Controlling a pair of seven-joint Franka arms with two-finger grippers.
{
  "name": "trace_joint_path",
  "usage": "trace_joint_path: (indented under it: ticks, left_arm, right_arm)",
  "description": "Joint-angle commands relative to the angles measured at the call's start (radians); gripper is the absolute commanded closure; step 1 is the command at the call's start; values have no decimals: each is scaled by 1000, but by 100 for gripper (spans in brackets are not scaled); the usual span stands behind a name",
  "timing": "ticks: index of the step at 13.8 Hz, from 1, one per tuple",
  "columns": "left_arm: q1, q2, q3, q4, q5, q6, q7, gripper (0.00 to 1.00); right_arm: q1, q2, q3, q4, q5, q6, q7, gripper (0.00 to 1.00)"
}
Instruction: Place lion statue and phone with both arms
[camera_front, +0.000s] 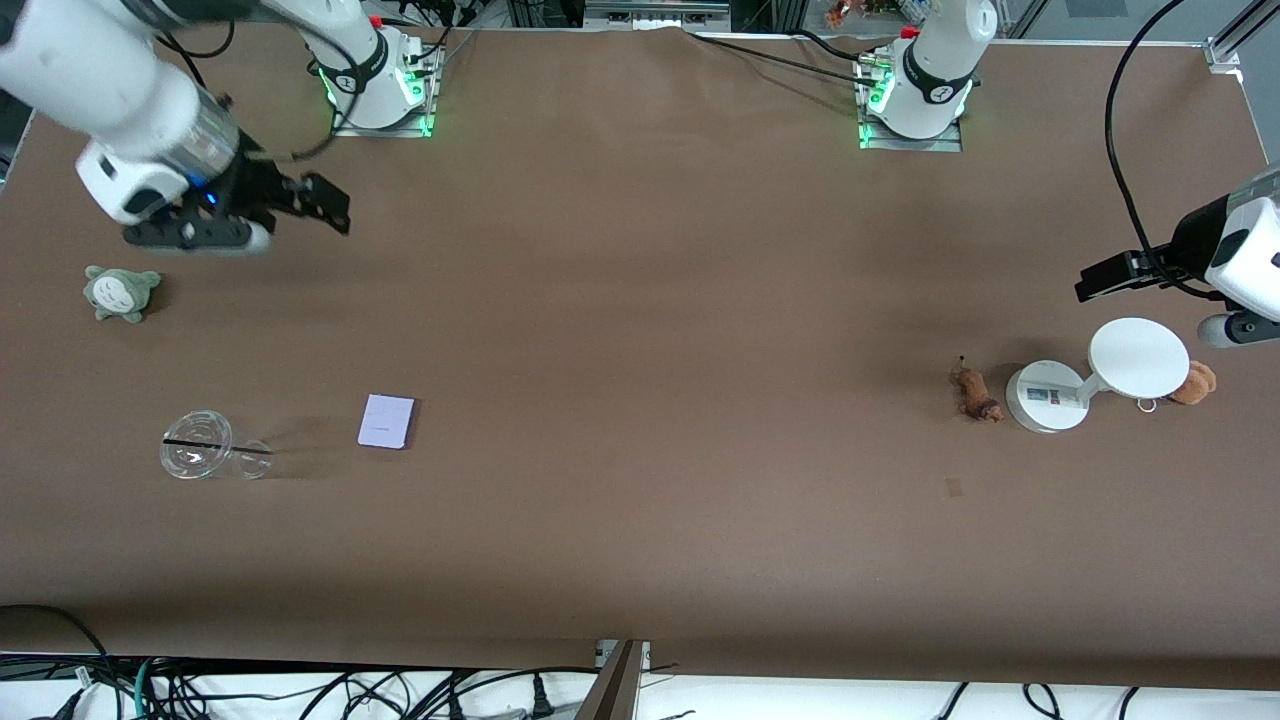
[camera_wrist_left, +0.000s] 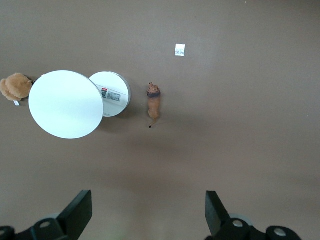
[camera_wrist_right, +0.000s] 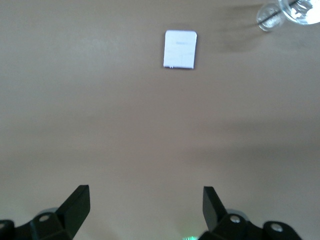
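Phone (camera_front: 386, 421) flat on table | beside tipped clear cup (camera_front: 205, 447), contents unclear

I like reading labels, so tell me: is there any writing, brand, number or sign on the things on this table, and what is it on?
None can be read.
White stand: a sticker on its round base, print too small to read.
Phone: faint marks, unreadable.
Small tag lying on the table: a blurred printed patch, unreadable.
Lion statue, clear plastic cup and both plush toys: no writing visible.
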Motion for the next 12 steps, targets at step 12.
trace_joint_path:
  ticks: [12]
  left_arm:
    - [-2, 12, 6, 33, -19, -27, 17, 0]
  right_arm:
    - [-176, 138, 31, 295, -12, -191, -113, 0]
